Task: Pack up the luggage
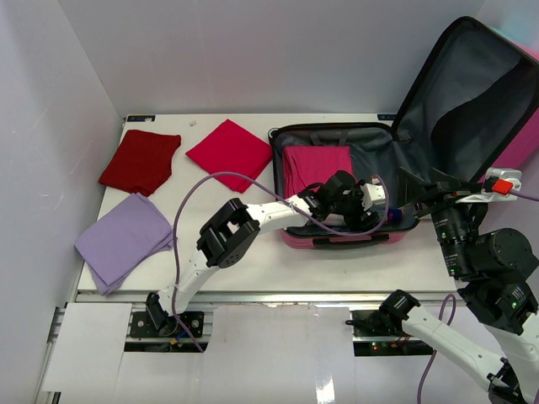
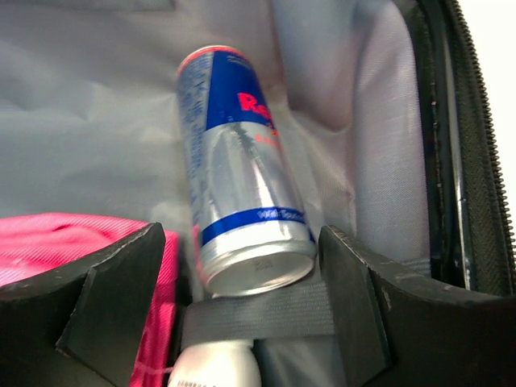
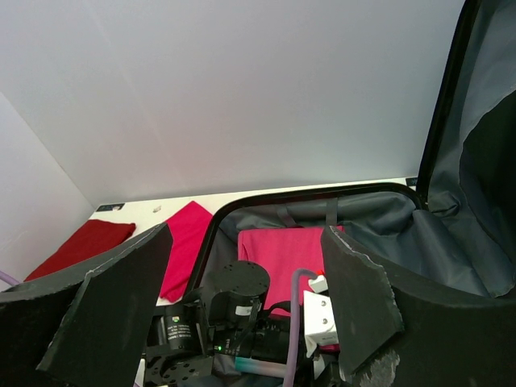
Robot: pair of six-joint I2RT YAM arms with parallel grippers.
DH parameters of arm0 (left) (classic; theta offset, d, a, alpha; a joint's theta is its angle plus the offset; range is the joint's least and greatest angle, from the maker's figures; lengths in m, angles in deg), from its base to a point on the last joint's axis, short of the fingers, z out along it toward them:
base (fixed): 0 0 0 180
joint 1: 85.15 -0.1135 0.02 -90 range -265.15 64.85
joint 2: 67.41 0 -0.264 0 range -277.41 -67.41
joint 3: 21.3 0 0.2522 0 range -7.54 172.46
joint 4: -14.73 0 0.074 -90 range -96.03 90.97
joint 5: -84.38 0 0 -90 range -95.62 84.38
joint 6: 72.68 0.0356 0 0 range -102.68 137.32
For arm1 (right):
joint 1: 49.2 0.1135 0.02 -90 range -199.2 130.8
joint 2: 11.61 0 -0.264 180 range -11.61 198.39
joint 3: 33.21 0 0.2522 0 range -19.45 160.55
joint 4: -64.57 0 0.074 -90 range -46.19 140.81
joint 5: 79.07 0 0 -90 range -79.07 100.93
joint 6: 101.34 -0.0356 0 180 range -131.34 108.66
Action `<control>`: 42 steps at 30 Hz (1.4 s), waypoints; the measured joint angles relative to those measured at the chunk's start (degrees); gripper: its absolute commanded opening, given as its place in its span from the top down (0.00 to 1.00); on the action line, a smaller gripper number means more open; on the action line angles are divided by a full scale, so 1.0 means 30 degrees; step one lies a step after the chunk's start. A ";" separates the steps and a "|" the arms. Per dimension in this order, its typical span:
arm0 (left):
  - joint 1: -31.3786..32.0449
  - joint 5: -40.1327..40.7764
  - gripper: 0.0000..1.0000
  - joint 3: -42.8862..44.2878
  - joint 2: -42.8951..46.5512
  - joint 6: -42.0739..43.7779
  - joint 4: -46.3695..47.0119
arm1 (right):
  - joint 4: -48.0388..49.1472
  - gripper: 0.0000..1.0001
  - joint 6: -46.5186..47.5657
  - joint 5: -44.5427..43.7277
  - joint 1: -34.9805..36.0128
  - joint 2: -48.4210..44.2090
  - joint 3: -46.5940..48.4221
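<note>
We judge the main risk to be the raised lid: the right gripper (image 3: 246, 242) hangs spread and empty close beside it, and a nudge could drop it onto the left arm. The left gripper (image 2: 240, 266), spread and holding nothing over a can (image 2: 242, 185), could also snag the strap (image 2: 258, 310). The luggage (image 1: 459, 109) lies on the right half of the worktop with its mouth facing up. Its long axis seems to run from near edge to far edge, though the base looks almost square.
</note>
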 measured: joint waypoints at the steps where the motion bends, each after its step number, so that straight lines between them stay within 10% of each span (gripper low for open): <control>1: 0.0000 0.0207 0.07 -0.0116 0.0133 -0.0050 -0.0012 | 0.0000 0.18 0.0000 0.0000 0.0000 0.0000 0.0000; 14: 0.0608 0.4580 0.02 -0.0736 0.3691 -0.1728 0.0069 | -0.0022 0.18 -0.0007 0.0018 0.0000 0.0227 0.0007; 23: 0.0095 1.4397 0.12 -0.0591 0.5387 -0.4612 -0.2300 | -0.0022 0.18 0.0007 0.0331 0.0000 0.0442 0.0007; 35: -1.2519 1.8774 0.14 -1.4079 1.8695 -1.6322 -0.3818 | -0.0058 0.18 0.0029 0.0792 0.0000 0.1366 0.0102; 42: -1.3218 1.7281 0.17 -1.7072 1.7937 -1.7727 -0.2919 | -0.0072 0.18 0.0052 0.0875 0.0000 0.1527 0.0102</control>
